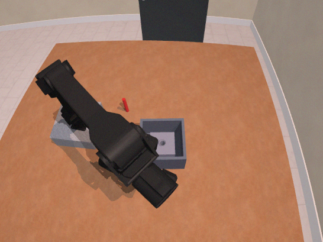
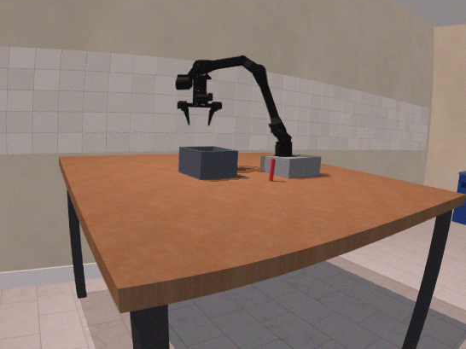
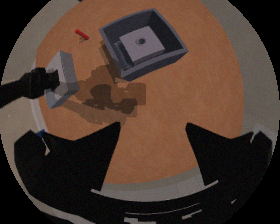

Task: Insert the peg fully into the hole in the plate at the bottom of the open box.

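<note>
A small red peg [image 1: 125,105] [image 2: 271,170] [image 3: 81,33] stands upright on the wooden table [image 1: 207,80] [image 2: 192,223], between the grey box and the arm's base. The open grey box [image 1: 181,136] [image 2: 207,163] [image 3: 171,41] holds a pale plate [image 1: 170,147] [image 3: 134,48] with a round hole [image 1: 162,142] [image 3: 141,41] at its bottom. My gripper [image 2: 199,120] [image 3: 154,126] is open and empty. It hangs high above the table, over the near edge of the box and well away from the peg. In the top view the arm hides the fingers.
The arm's grey base block [image 1: 63,134] [image 2: 299,167] [image 3: 59,81] sits on the table beside the peg. A dark cabinet [image 1: 173,10] stands on the floor behind the table. The arm [image 1: 89,113] casts a shadow next to the box.
</note>
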Motion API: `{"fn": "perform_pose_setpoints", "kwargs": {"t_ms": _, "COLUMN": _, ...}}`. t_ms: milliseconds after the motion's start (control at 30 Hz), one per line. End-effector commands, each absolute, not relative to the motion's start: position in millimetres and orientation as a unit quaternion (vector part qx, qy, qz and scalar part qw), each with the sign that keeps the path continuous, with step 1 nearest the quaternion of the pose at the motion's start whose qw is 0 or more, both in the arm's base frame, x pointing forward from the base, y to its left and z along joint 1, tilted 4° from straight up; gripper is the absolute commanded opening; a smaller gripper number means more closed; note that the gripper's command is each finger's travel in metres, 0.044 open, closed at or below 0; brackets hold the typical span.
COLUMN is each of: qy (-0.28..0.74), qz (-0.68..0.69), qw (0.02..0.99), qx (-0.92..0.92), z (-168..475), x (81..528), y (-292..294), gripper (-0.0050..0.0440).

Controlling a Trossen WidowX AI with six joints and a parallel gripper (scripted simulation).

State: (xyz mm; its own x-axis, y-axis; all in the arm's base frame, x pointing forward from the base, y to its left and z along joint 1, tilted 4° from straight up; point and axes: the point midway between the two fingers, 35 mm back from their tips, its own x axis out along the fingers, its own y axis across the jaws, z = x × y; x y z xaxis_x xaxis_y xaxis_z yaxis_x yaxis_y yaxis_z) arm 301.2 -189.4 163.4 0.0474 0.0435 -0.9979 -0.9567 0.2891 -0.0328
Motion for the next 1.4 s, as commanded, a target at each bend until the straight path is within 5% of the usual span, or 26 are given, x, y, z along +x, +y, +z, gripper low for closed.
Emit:
{"fn": "perform_pose_setpoints", "kwargs": {"t_ms": 0, "qy": 0.545, "qz": 0.424, "qw": 0.590, "qx": -0.419, "z": 163, "x": 301, "y": -189, "gripper": 0.0400}}
{"fn": "perform_pose_setpoints", "kwargs": {"t_ms": 567, "qy": 0.547, "qz": 0.421, "qw": 0.592, "qx": -0.416, "z": 163, "x": 302, "y": -187, "gripper": 0.0424}}
{"fn": "perform_pose_setpoints", "kwargs": {"t_ms": 1367, "qy": 0.700, "qz": 0.125, "qw": 0.690, "qx": -0.135, "z": 146, "x": 285, "y": 15, "gripper": 0.0440}}
